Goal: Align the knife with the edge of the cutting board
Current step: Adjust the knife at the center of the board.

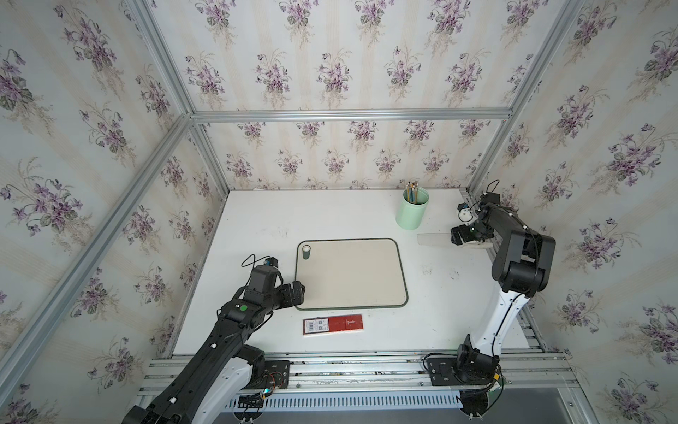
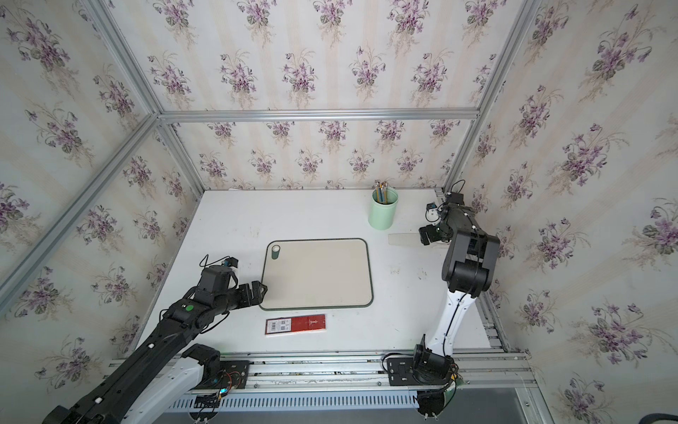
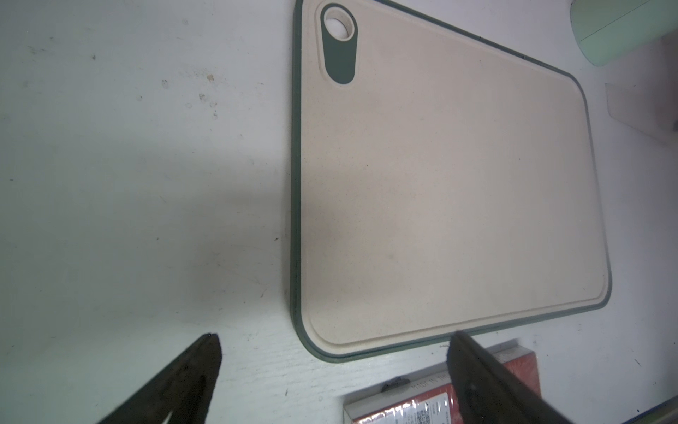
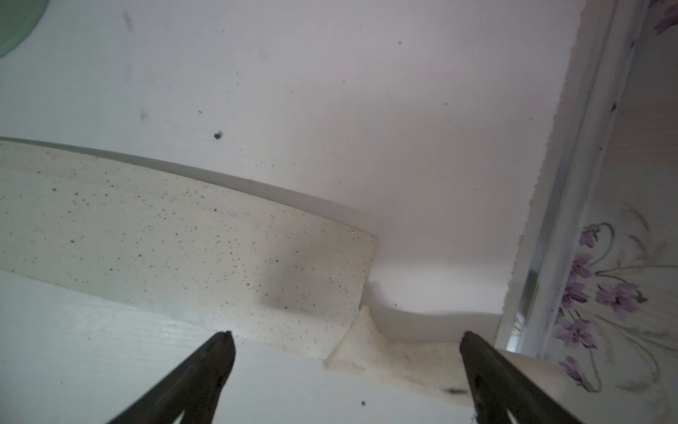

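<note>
The knife (image 1: 433, 239) (image 2: 403, 239) lies flat on the white table at the right, well away from the cutting board. Its speckled white blade (image 4: 183, 238) points toward the board and its cream handle (image 4: 403, 363) toward the right wall. My right gripper (image 1: 458, 238) (image 2: 425, 235) (image 4: 348, 337) stands open above the spot where blade meets handle, gripping nothing. The beige, green-rimmed cutting board (image 1: 352, 273) (image 2: 317, 273) (image 3: 440, 183) lies in the middle. My left gripper (image 1: 299, 293) (image 2: 258, 292) (image 3: 335, 343) is open at the board's near left corner, empty.
A flat red-and-white barcode box (image 1: 333, 324) (image 2: 295, 323) (image 3: 403, 407) lies just in front of the board. A mint-green cup of pencils (image 1: 411, 211) (image 2: 383, 209) stands behind the knife blade. The table's right edge and the metal wall rail (image 4: 572, 183) run close to the knife handle.
</note>
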You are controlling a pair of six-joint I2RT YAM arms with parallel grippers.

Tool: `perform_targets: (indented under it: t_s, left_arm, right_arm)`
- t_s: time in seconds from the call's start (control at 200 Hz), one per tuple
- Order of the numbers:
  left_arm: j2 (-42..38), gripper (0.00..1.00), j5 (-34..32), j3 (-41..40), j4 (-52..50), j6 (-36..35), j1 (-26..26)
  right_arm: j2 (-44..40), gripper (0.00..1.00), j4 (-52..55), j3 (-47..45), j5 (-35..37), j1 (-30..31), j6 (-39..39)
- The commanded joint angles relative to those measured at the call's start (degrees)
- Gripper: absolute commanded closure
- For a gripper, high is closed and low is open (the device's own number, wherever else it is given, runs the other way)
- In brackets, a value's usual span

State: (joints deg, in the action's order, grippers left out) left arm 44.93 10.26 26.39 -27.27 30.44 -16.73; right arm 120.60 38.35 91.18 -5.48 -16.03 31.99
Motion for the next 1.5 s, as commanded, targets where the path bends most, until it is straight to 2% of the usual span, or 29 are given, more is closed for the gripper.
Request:
perform_targets:
  t_s: [0.0,0.295,0.505,0.904,1.004,1.224,1.359,1.494]
  left_arm:
    - [-0.1,0.01,-0.1,0.0,0.7,0.0,0.0]
    - [-0.3,0.01,-0.1,-0.2,1.2,0.1,0.0]
    - [-0.1,0.01,-1.2,0.0,0.9,0.0,0.0]
    - [-1.2,0.01,-0.8,-0.3,0.5,0.0,0.0]
    - [-1.3,0.01,-1.1,-0.3,0.3,0.0,0.0]
    - [-1.5,0.01,-1.1,-0.5,0.3,0.0,0.0]
    - [-1.3,0.01,-1.4,-0.5,0.4,0.0,0.0]
    - [-1.0,0.01,-1.5,-0.4,0.5,0.1,0.0]
  right_arm:
    - [2.0,0.00,0.5,1.2,-2.9,-0.1,0.3]
    - [3.3,0.00,-0.7,2.0,-8.8,-2.9,-3.2]
    - [1.4,0.01,-1.7,-3.8,-15.3,-3.5,-7.9]
    - [-16.0,0.01,-5.6,-21.8,-11.4,-3.1,-16.5]
    - [-19.2,0.02,-7.4,-26.2,-9.9,-2.4,-16.6]
    - [-21.4,0.02,-7.3,-22.1,-3.6,-2.3,-12.6]
    - [-17.0,0.01,-7.3,-20.0,0.5,-2.2,-9.8]
    - [-10.5,0.01,-7.4,-14.4,1.0,-2.2,-9.6]
